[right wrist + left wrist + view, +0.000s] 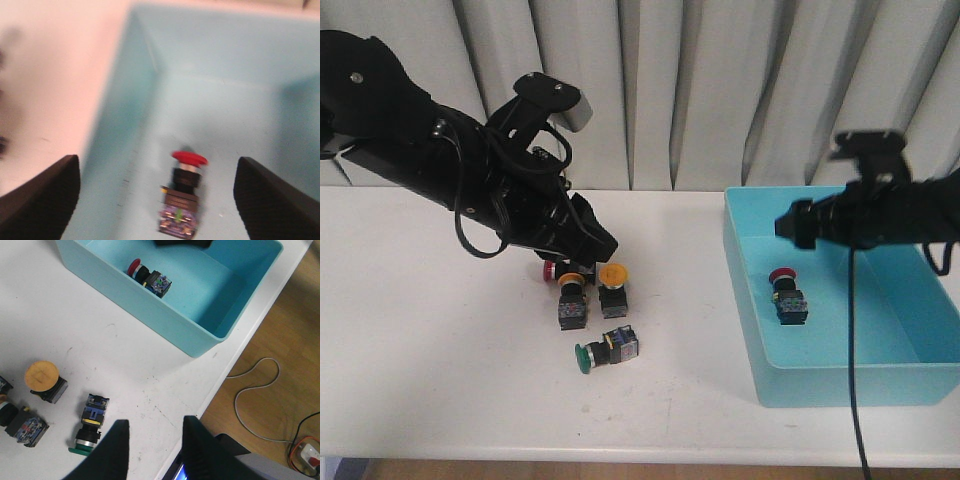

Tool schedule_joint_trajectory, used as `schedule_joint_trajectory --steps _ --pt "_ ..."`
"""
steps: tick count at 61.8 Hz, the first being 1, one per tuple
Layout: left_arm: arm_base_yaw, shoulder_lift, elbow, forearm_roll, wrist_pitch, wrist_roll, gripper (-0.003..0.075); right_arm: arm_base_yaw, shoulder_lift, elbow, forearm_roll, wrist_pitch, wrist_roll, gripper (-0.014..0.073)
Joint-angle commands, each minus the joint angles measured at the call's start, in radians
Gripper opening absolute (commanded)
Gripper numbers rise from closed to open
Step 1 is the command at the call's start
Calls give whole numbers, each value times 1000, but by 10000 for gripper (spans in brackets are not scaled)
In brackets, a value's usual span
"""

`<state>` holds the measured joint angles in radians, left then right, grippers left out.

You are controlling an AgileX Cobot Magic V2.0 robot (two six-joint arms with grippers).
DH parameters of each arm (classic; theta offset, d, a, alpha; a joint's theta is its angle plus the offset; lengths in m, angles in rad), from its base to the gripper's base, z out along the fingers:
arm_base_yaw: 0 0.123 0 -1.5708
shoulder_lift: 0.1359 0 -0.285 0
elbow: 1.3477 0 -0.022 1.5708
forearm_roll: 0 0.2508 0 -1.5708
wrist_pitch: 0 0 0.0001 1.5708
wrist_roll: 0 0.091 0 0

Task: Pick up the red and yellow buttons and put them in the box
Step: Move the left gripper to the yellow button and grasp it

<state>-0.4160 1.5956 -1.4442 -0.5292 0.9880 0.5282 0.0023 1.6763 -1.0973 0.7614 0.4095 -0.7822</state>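
Observation:
In the front view, the turquoise box (840,385) stands on the right with one red button (787,296) lying on its floor. My right gripper (792,228) hovers open above that button (184,197), which is not between its fingers (50,192). On the table, a yellow button (612,284) stands upright, with a second yellow-capped one (571,302) beside it and a red cap (549,270) half hidden under my left arm. My left gripper (156,429) is partly closed and empty, hanging well above this cluster. The yellow button (43,380) also shows in the left wrist view.
A green-capped switch (604,350) lies on its side in front of the cluster, well below my left finger (116,445). The table's front edge (220,382) runs near the box (165,325), with cables on the wooden floor beyond. A curtain hangs behind the table.

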Motion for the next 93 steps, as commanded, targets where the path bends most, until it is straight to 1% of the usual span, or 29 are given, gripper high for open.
schedule_joint_trajectory --steps 1,13,20,28,33,40,49,55,59,68,74,79,84,93 --pt "-1 -35 -33 -12 -26 -7 235 0 -163 -26 51 92 -15 554" --pt "-1 -35 -33 110 18 -11 235 0 -398 -25 155 319 -81 522" --pt "-1 -35 -33 138 33 -11 235 0 -536 -14 209 440 -101 517" --pt "-1 -35 -33 138 20 -10 235 0 -700 59 251 504 -111 517" --pt "-1 -35 -33 138 -12 -10 235 0 -797 127 253 499 -107 517" --pt "-1 -35 -33 137 -90 -13 237 -2 -919 231 251 475 -93 517" --pt "-1 -35 -33 135 -225 -106 255 -2 -1033 369 251 402 -65 517" --pt "-1 -29 -33 135 -312 -147 299 -2 -1077 447 250 340 -53 517" --pt "-1 -18 -33 118 -359 -156 344 -2 -1096 488 249 311 -53 517" --pt "-1 51 -33 81 -441 -159 480 -2 -1105 542 252 295 -53 517" --pt "-1 120 -33 81 -485 -175 549 -2 -1105 559 248 287 -53 517" --pt "-1 178 -33 78 -528 -175 577 -2 -1105 559 243 282 -54 517" --pt "-1 243 -40 53 -569 -175 579 -2 -1105 559 242 275 -56 517" --pt "-1 337 -121 6 -564 -193 579 -2 -1105 559 237 275 -58 517"
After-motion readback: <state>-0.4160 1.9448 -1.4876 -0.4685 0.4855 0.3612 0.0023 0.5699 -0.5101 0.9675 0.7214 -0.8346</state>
